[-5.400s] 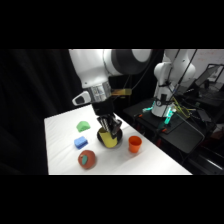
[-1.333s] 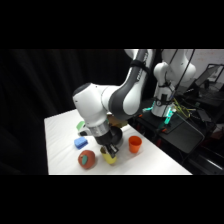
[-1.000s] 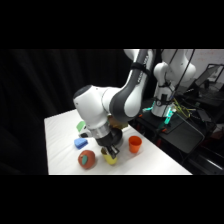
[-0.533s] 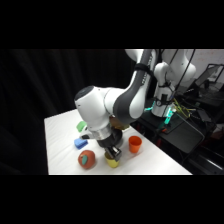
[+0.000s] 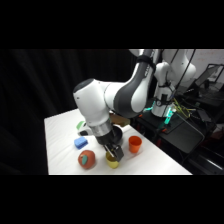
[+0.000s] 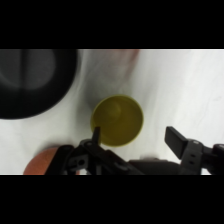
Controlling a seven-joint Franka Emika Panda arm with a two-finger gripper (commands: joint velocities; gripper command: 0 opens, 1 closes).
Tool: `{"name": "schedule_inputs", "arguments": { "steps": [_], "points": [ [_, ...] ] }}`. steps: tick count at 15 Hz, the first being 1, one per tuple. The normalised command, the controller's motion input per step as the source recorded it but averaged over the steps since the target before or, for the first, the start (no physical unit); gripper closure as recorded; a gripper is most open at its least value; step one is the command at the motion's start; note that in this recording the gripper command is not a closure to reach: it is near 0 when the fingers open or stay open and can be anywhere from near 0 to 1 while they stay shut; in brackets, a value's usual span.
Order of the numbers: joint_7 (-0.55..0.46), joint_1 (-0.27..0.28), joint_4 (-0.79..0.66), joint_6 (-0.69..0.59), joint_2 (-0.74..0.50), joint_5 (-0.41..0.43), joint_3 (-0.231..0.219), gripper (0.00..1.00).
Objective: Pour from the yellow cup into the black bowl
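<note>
wrist view has the gripper (image 6: 132, 137) spread wide, one finger (image 6: 96, 136) right at the near rim of the yellow cup (image 6: 117, 120) and the other finger (image 6: 176, 139) off to the side, clear of it, so they're apart and not squeezing anything. the cup sits upright on the white table (image 6: 185, 90) and you look straight down into it, can't make out anything inside, just yellow. up in the corner of that view is the black bowl (image 6: 32, 82), near the cup but not touching it, and what's in it is too dark to tell. a bit of something reddish (image 6: 42, 160) peeks out by the linkage.

side view: the gripper (image 5: 114, 153) is low over the yellow cup (image 5: 112, 161) near the front edge of the table (image 5: 62, 135). a red ball with a teal patch (image 5: 86, 159) sits just beside the cup on one side, an orange cup (image 5: 134, 144) upright on the other. the black bowl (image 5: 119, 134) is mostly hidden behind the arm. further back, a blue block (image 5: 80, 143) and a green thing (image 5: 80, 125).
</note>
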Motion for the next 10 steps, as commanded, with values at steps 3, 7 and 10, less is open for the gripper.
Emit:
{"name": "schedule_inputs", "arguments": {
  "steps": [3,7,10],
  "points": [
    [-0.07,-0.148,-0.30,-0.24,-0.67,0.138,0.080,0.00],
    [0.05,-0.078,-0.20,-0.23,-0.53,0.065,-0.021,0.00],
    [0.22,0.025,-0.22,-0.02,-0.39,-0.077,-0.057,0.00]
  ]
}}
